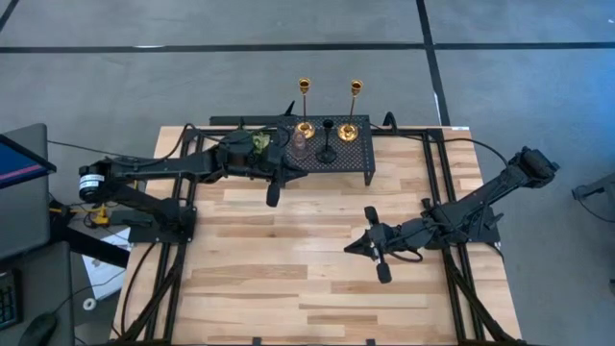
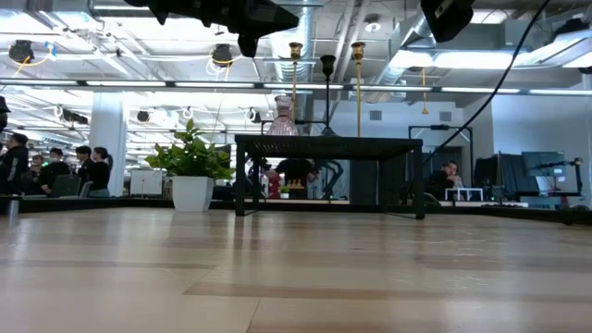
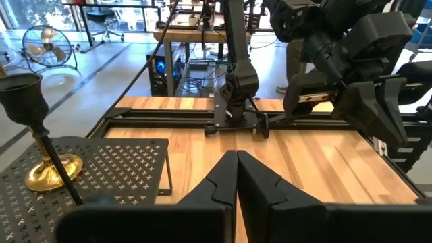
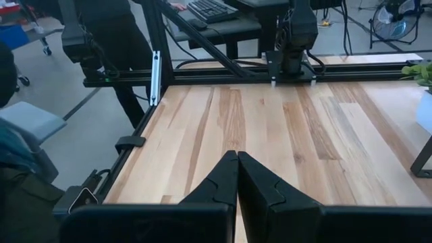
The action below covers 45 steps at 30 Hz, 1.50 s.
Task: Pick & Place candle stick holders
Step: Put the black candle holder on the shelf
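The candle holders stand together on the black mesh stand [image 1: 327, 146] at the far edge of the wooden counter [image 1: 307, 279]. Two gold holders occupy the back of the stand: the left gold holder [image 1: 305, 123] and the right gold holder [image 1: 352, 123], both upright on round bases. Between them, slightly nearer the front, stands a black stemmed holder [image 1: 328, 142]. A squat pinkish holder [image 1: 299, 144] stands just in front of the left gold holder's base. A green potted plant [image 1: 259, 142] sits just beside the stand's left end.

The left claw [image 1: 273, 194] hangs above the counter just in front of the stand's left front corner, its fingers pressed together and holding nothing. The nearest holder, the pinkish one, lies behind it and slightly toward the right, apart from the claw. In the left wrist view, the closed fingers [image 3: 223, 179] point across the counter, with the black stemmed holder [image 3: 30, 115] and a gold base [image 3: 52, 172] off to one side on the mesh.

The right claw [image 1: 381, 266] sits over the middle-right of the counter, well apart from the stand and all holders. Its fingers [image 4: 226, 177] are together and empty, aimed across bare wood.
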Motion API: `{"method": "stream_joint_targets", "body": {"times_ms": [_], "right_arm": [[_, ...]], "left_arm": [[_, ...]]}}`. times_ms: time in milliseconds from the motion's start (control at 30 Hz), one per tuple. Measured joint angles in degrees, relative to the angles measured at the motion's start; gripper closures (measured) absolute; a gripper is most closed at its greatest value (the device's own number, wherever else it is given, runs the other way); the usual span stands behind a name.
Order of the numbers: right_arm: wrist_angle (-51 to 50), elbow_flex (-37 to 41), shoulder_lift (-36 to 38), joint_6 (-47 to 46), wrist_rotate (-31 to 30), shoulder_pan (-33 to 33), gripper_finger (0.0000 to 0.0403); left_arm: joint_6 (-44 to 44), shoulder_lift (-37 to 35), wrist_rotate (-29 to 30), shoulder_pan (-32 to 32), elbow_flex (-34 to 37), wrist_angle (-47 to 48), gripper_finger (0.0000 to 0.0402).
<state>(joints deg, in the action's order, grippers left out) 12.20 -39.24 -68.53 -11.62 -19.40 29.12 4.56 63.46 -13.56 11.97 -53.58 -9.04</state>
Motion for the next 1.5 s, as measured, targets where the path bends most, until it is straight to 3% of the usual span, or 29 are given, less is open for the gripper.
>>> {"method": "stream_joint_targets", "body": {"times_ms": [633,1000,1500], "right_arm": [[2.2,-1.9,0.0,-3.1,-1.9,0.0,0.0403],[-25.9,-15.9,4.6,-8.1,-9.4,-0.4,0.0403],[-62.6,-18.1,15.2,-43.1,-10.7,-3.4,0.0403]], "left_arm": [[-1.0,0.0,0.0,0.0,0.0,0.0,0.0396],[-1.0,0.0,0.0,-0.1,0.0,0.5,0.0396],[-1.0,0.0,0.0,-0.1,0.0,3.9,0.0396]]}}
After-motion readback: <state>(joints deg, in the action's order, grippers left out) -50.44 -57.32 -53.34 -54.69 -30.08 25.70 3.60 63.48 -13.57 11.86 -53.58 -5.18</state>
